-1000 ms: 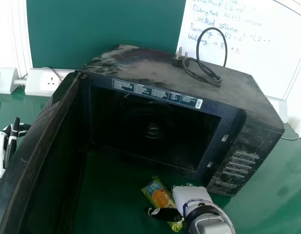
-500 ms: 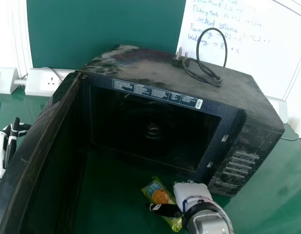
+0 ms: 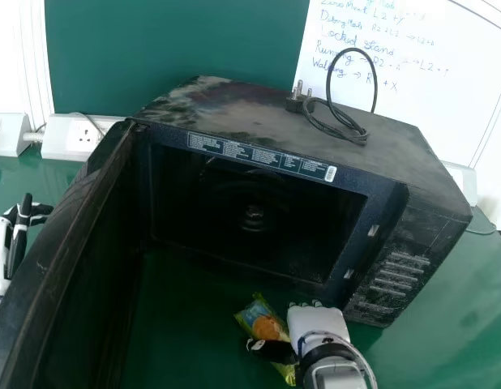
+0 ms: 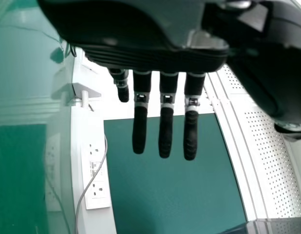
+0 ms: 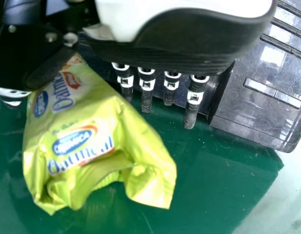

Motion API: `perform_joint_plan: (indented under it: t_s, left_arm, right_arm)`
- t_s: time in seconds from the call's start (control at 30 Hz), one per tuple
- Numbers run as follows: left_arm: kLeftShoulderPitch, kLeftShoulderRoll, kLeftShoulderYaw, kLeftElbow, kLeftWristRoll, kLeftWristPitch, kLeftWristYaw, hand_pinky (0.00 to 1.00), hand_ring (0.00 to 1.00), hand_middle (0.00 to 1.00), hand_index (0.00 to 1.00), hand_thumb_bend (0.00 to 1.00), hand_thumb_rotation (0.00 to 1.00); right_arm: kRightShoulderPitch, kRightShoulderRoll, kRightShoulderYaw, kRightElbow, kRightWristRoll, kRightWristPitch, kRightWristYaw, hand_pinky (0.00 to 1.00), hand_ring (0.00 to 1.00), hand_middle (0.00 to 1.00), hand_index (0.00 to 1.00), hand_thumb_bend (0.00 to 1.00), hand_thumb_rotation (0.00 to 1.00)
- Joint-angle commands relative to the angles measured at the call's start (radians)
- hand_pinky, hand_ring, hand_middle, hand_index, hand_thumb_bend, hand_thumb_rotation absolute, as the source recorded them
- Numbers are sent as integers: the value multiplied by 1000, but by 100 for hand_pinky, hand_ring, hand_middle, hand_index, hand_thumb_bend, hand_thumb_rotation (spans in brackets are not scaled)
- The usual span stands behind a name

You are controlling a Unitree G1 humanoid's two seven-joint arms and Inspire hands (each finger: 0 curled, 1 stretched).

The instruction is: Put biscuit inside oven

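Right hand [image 3: 318, 322] open, fingers nearly straight, thumb across the biscuit packet [image 3: 267, 327]; cannot tell if gripped. Packet beside palm, outside the open oven [image 3: 234, 109]; round hub [image 3: 253, 217] inside, beyond hand.

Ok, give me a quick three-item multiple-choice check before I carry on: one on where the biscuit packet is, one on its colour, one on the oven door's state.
1. Relative to the oven, where is the biscuit packet?
A) Inside it
B) On top of it
C) In front of its opening

2. What is the packet's main colour in the right wrist view?
A) Yellow-green
B) Purple
C) Black

3. How does the oven door stand?
A) Fully shut
B) Swung open
C) Taken off

1: C, the head view shows the packet outside, by the right hand.
2: A, yellow-green wrapper shows around the printing.
3: B, the door stands out from the front's left side, leaving the cavity in sight.
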Motion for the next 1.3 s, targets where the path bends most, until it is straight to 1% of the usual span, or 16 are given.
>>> perform_joint_plan:
  t_s: [0.0, 0.07, 0.2, 0.27, 0.37, 0.6, 0.77, 0.87, 0.97, 1.07, 1.1, 1.13, 1.17, 1.2, 1.23, 1.27]
  left_arm:
    - [5, -3, -7, -4, 1, 3, 0, 49, 53, 57, 49, 51, 6]
    - [3, -4, -7, -5, 2, 5, 1, 49, 53, 57, 49, 51, 6]
    - [1, -7, -7, -10, 1, 10, 4, 49, 53, 56, 49, 51, 6]
    - [1, -9, -8, -16, 0, 17, 5, 49, 53, 56, 49, 51, 6]
    - [2, -10, -7, -21, -2, 22, 3, 50, 53, 57, 49, 51, 6]
    - [0, -10, -6, -24, 2, 25, 4, 49, 53, 56, 49, 51, 6]
    - [0, -10, -8, -28, 9, 30, 8, 49, 53, 56, 49, 51, 6]
    - [0, -12, -8, -29, 9, 29, 8, 49, 53, 56, 49, 51, 6]
    - [1, -17, -8, -39, 5, 42, 8, 49, 53, 56, 49, 51, 6]
    - [2, -17, -7, -37, 6, 34, 6, 49, 53, 56, 49, 51, 6]
    - [2, -17, -6, -36, 6, 34, 5, 49, 53, 56, 49, 51, 6]
    - [2, -18, -6, -37, 6, 35, 5, 49, 53, 56, 49, 51, 6]
    - [2, -18, -6, -36, 6, 33, 4, 49, 53, 56, 49, 51, 6]
    - [2, -17, -6, -35, 7, 30, 4, 49, 53, 56, 49, 51, 6]
    - [1, -18, -6, -37, 7, 33, 4, 49, 53, 56, 49, 51, 6]
    - [0, -18, -5, -37, 5, 32, 4, 49, 53, 56, 49, 51, 6]
  right_arm:
    - [59, 3, 11, 22, 4, -3, 22, 82, 92, 97, 95, 100, 36]
    - [80, 5, 28, 10, -10, -8, 10, 84, 92, 97, 96, 100, 34]
    - [111, 20, 62, 3, -51, -11, 7, 87, 93, 98, 97, 100, 35]
    - [120, 18, 66, -1, -41, -20, 10, 88, 93, 99, 97, 100, 35]
    - [113, 9, 55, 4, -9, -30, 32, 86, 92, 98, 96, 100, 33]
    - [79, -44, 19, 25, 86, -58, 78, 77, 87, 93, 92, 100, 31]
    - [57, -74, 11, 66, 134, -54, 75, 63, 76, 85, 90, 100, 30]
    - [45, -84, 4, 90, 169, -45, 73, 67, 79, 86, 90, 100, 27]
    - [36, -97, 8, 111, 181, -40, 59, 60, 75, 83, 89, 100, 26]
    - [36, -106, 23, 121, 172, -37, 50, 55, 72, 81, 89, 100, 25]
    - [36, -111, 34, 124, 157, -41, 46, 53, 69, 79, 88, 100, 25]
    - [37, -115, 42, 126, 148, -44, 43, 46, 62, 72, 86, 100, 25]
    - [42, -120, 52, 125, 136, -45, 28, 43, 59, 69, 85, 99, 25]
    - [54, -119, 61, 121, 121, -40, -4, 37, 50, 63, 83, 89, 24]
    - [71, -122, 73, 111, 104, -38, -45, 31, 42, 56, 81, 82, 19]
    - [94, -125, 94, 99, 68, -34, -94, 26, 36, 52, 79, 69, 10]
